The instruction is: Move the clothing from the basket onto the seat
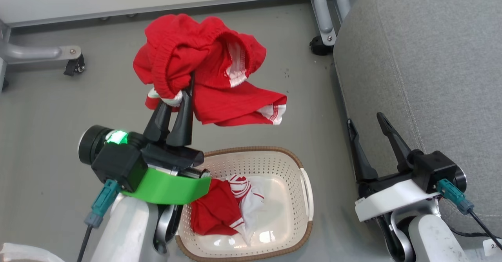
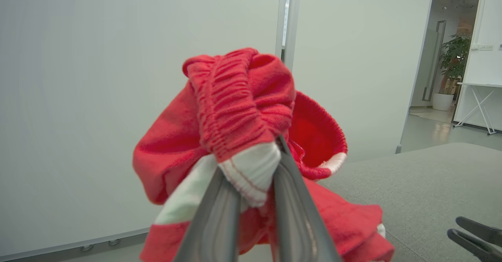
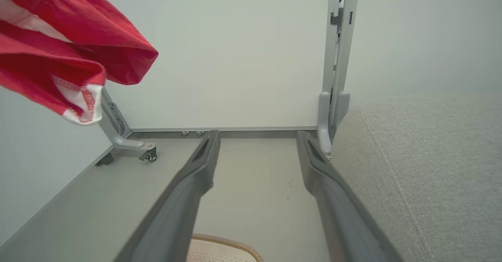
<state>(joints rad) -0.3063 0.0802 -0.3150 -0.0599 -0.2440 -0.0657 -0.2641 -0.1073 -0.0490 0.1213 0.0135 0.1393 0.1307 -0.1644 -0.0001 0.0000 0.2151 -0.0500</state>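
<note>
Head view: the left gripper (image 1: 181,94) is clenched on a red garment (image 1: 204,58), pinching it near a white-trimmed edge and holding it in the air over the floor (image 1: 47,136), beyond the basket (image 1: 304,175). The cloth bunches over the fingertips, with an elastic band on top and 1 white-hemmed corner trailing toward the seat (image 1: 423,58). It touches neither basket nor seat. A 2nd garment (image 1: 213,211), red with white striped panels, lies crumpled in the basket against its left side, partly hidden by the left wrist. The right gripper (image 1: 365,119) is released. Its 2 fingers are spread wide with nothing between them, at the seat's near edge, right of the basket.

Left wrist view: the 2 fingers close on a fold of white trim and red ribbed band. The rest of the red garment balloons above them against a pale wall (image 2: 98,97). The seat lies low at the right, with the right gripper's tips at the corner and a plant (image 2: 455,58) far behind.

Right wrist view: the fingers stand well apart over bare floor. The basket's brown rim shows at the bottom edge and the seat at the right. The red garment's hem hangs at the upper left, above a caster leg (image 3: 129,144).
</note>
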